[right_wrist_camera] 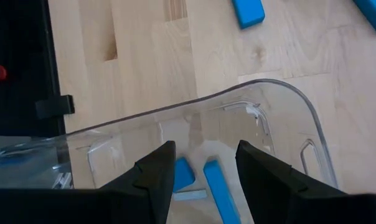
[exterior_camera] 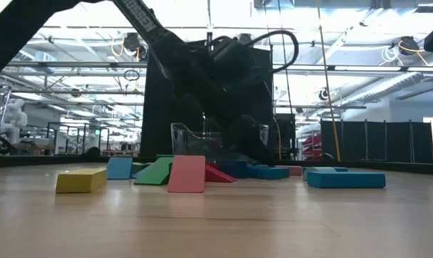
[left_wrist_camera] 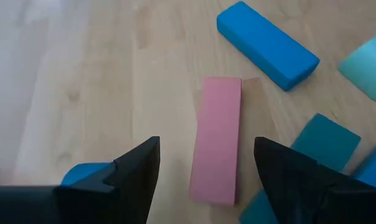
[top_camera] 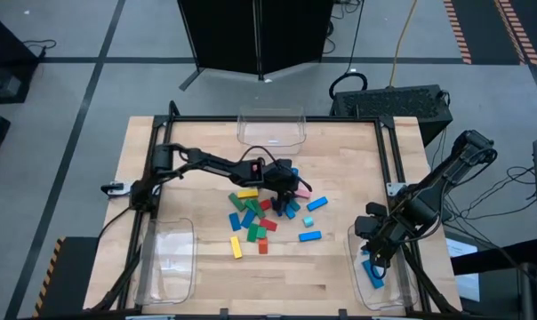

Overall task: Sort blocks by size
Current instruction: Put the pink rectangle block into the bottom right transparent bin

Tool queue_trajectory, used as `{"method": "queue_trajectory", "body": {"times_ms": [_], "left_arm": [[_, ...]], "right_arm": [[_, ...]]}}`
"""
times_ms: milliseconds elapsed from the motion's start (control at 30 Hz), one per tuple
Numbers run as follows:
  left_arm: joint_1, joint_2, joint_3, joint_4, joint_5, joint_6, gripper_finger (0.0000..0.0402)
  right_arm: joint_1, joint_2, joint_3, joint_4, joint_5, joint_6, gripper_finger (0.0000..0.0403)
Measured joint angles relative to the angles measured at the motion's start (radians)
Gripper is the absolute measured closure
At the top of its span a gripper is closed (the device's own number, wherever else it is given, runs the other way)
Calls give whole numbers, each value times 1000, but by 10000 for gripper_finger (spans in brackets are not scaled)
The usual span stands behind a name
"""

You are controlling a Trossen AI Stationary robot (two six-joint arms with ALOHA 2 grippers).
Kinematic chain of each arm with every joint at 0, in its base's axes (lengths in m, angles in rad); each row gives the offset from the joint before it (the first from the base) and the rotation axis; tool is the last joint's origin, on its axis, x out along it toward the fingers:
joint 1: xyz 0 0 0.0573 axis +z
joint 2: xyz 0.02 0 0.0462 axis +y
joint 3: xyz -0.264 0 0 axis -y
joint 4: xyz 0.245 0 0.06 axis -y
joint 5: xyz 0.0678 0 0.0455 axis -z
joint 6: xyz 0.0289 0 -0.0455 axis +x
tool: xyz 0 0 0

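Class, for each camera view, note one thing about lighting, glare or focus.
High view: even light, no hard shadows. Low view: bright ceiling lights leave the left arm a dark silhouette. Left wrist view: pink block sharp. Right wrist view: glare along the clear bin rim.

Cluster of blocks [top_camera: 261,216] at the table's [top_camera: 206,147] middle, with one long block [left_wrist_camera: 216,139] lying flat between the spread fingers of the left gripper [top_camera: 291,188] at the cluster's far right edge. One bin [top_camera: 270,127] at the far edge, another [top_camera: 167,260] at near left. Third bin [top_camera: 377,267] at near right, holding two blocks [right_wrist_camera: 208,180], under the right gripper [top_camera: 372,252].
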Motion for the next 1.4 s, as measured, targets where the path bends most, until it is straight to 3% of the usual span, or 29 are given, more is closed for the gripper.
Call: {"method": "queue_trajectory", "body": {"times_ms": [233,800,1400], "left_arm": [[2,55,65,-48,9,-27,150],[34,64,117,-214,49,-73,259],[44,56,113,-212,41,-77,265]], "right_arm": [[0,0,0,-1,0,0,238],[0,0,0,-1,0,1,238],[0,0,0,-1,20,-8,239]]}}
